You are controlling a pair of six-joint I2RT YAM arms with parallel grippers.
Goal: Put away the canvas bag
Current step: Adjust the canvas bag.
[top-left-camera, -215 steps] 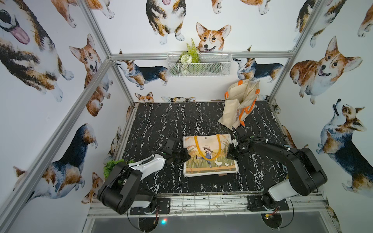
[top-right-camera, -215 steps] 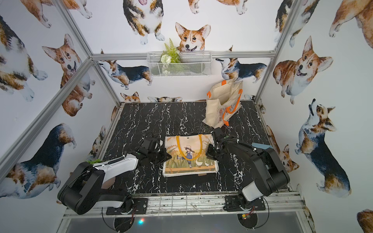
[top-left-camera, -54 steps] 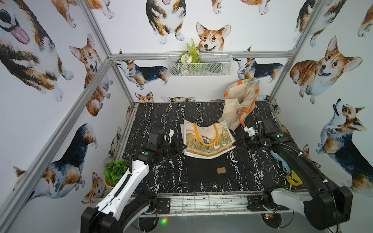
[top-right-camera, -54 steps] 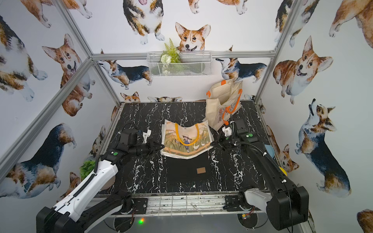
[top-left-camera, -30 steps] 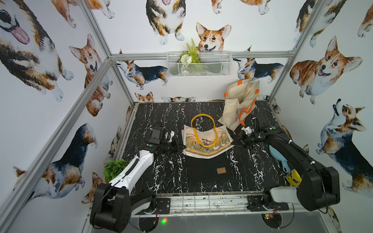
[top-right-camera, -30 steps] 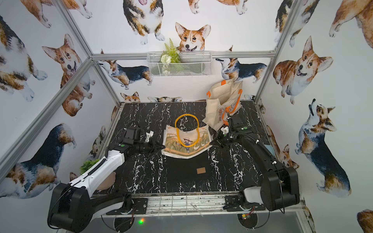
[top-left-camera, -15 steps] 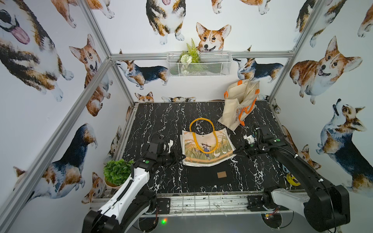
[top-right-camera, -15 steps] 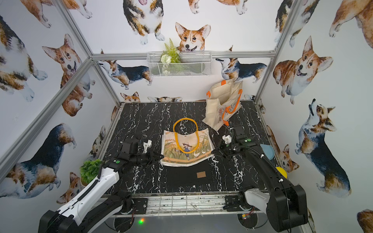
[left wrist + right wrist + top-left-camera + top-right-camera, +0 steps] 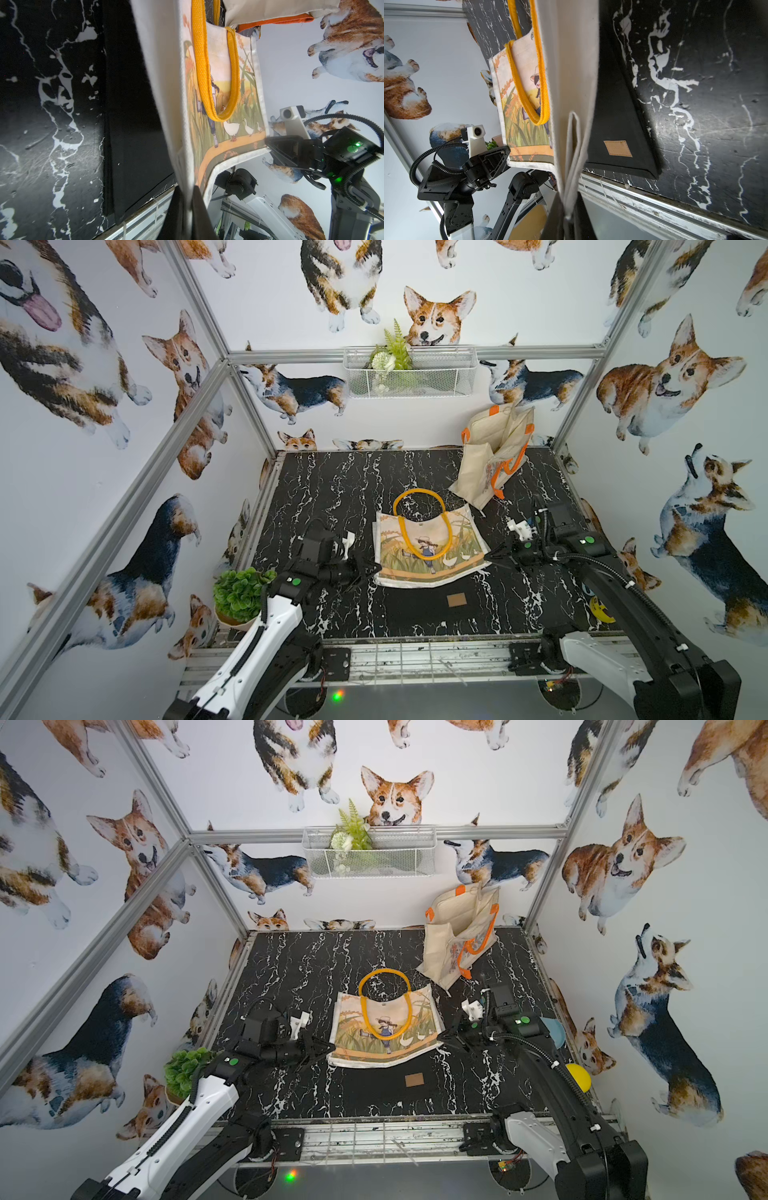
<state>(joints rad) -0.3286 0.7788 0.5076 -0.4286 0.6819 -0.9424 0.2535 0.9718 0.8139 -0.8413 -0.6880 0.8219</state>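
Transport step: left gripper (image 9: 374, 570) and right gripper (image 9: 487, 558) each clamp a corner of the yellow-handled printed canvas bag (image 9: 428, 549) spanning between them. The next move likely calls for synchronized travel with the fabric held taut.

The left claw (image 9: 375, 569) and right claw (image 9: 489, 557) each pinch a near corner of the canvas bag (image 9: 430, 549).

1. Bare tabletop (image 9: 332, 485) lies open left of centre in both top views.
2. An upright tote (image 9: 494, 456) blocks the table's far corner, right of centre.
3. The canvas bag (image 9: 428, 547) spans the middle.
4. A potted plant (image 9: 239, 593) crowds the lower left.
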